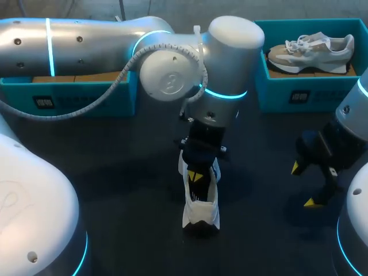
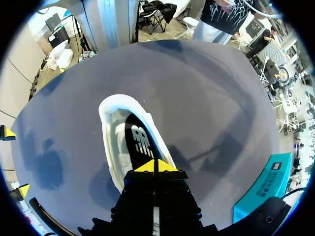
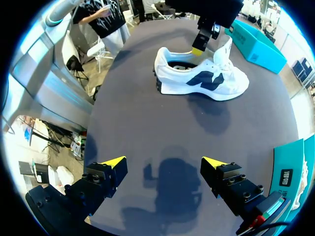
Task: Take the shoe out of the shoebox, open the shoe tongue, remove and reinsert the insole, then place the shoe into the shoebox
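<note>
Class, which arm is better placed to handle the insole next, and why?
Left. The left gripper is shut on the insole at the shoe's opening; the right gripper hangs open, apart from the shoe.

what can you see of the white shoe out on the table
The white shoe is a lace-up sneaker with a dark side logo and a thick white sole. It stands upright on its sole on the dark table. Its dark insole shows in the opening. The left gripper is at that opening, jaws closed together; whether they pinch the insole cannot be told. Nothing else touches it.
</note>
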Tool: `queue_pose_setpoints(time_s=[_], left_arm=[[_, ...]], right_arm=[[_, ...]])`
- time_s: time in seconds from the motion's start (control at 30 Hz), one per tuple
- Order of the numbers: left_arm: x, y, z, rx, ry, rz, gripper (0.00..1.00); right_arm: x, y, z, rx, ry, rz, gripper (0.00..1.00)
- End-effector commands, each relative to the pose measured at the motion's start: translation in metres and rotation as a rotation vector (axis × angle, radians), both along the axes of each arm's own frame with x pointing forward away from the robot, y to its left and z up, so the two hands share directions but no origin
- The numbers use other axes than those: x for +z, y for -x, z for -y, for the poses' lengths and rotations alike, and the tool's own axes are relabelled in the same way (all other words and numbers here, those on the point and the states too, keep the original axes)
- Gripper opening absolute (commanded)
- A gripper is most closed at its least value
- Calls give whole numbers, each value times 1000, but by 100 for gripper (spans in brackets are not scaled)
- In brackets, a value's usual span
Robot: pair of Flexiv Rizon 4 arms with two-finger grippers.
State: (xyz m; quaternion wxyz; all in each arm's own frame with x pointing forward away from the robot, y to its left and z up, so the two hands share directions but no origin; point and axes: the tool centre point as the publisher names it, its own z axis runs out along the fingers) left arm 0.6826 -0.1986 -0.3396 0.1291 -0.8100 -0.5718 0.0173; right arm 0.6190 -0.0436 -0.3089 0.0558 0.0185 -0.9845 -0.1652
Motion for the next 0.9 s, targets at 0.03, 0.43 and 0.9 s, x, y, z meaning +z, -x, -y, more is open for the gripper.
queue_pose_setpoints(time_s=[0.03, 0.43, 0.9], left_arm=[[0, 0, 0, 0, 0, 0, 0], [1, -4, 13, -25, -6, 40, 0], [-34, 2, -1, -95, -65, 58, 0]], right_arm=[[0, 1, 0, -2, 2, 2, 100], [0, 1, 0, -2, 2, 2, 100], [0, 1, 0, -2, 2, 2, 100]])
